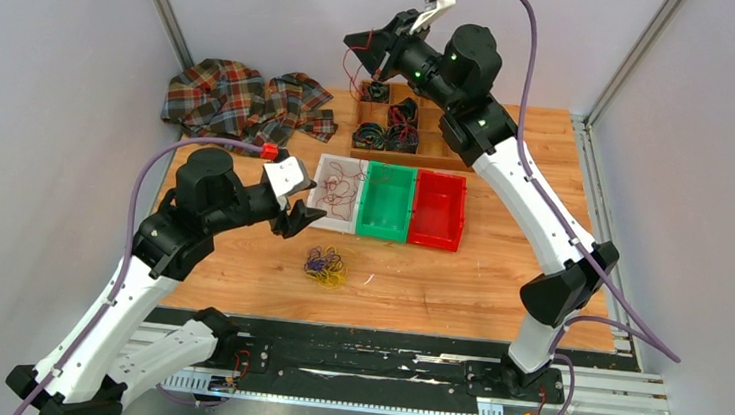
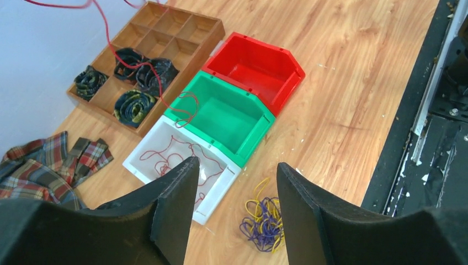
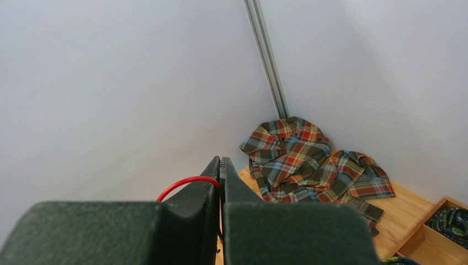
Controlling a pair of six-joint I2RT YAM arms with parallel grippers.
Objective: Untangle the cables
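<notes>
A red cable point(image 3: 185, 181) is pinched in my right gripper point(image 3: 220, 160), which is shut and raised high at the back point(image 1: 363, 45) above the wooden organiser. From there the red cable point(image 2: 157, 83) hangs down, and its other end lies coiled in the white bin point(image 1: 315, 199). A tangle of yellow and purple cables point(image 1: 326, 264) lies on the table in front of the bins, also seen in the left wrist view point(image 2: 264, 218). My left gripper point(image 2: 236, 165) is open and holds nothing. It hovers by the white bin's near left corner point(image 1: 294, 219).
A green bin point(image 1: 387, 201) and a red bin point(image 1: 439, 210) stand in a row right of the white bin point(image 2: 216, 203). Behind them is a wooden organiser point(image 1: 431, 151) holding black coiled bands. A plaid cloth point(image 1: 243, 96) lies at the back left.
</notes>
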